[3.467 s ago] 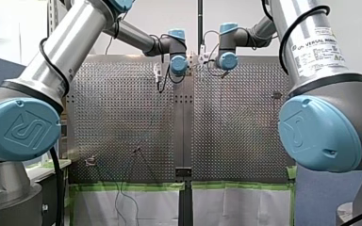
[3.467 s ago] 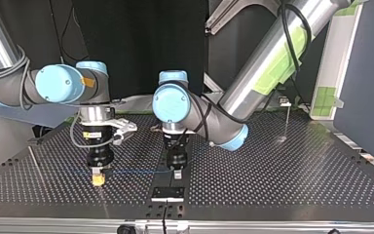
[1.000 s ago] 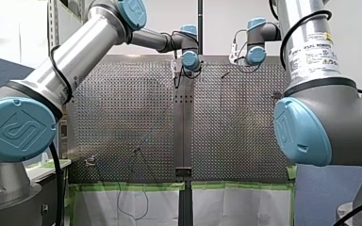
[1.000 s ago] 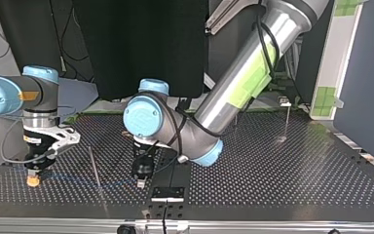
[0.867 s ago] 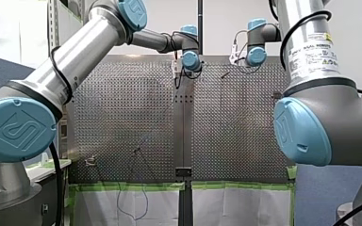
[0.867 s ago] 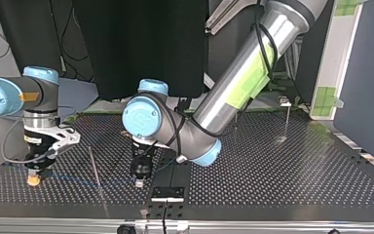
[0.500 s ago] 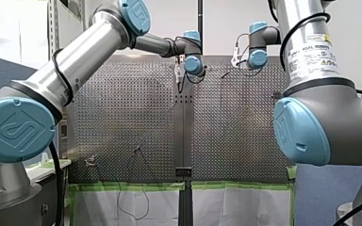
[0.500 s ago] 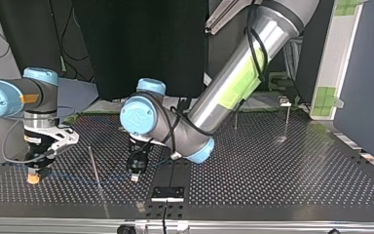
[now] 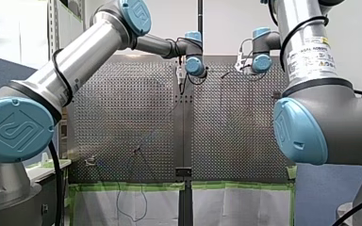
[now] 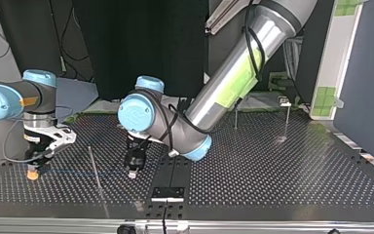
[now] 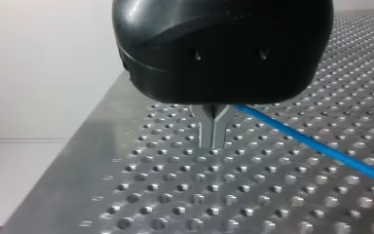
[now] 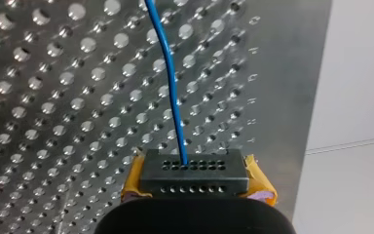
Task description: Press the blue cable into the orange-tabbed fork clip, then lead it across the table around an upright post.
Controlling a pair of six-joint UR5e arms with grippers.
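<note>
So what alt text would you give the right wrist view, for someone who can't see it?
A thin blue cable runs away from my right arm's yellow-padded fingers, held shut on it, over a shiny metal table dotted with holes. A plain pale surface lies beyond the table's edge.

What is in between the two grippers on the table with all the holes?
The top view shows it: a thin upright post stands between my right gripper and my left gripper, and the blue cable runs low across that stretch.
</note>
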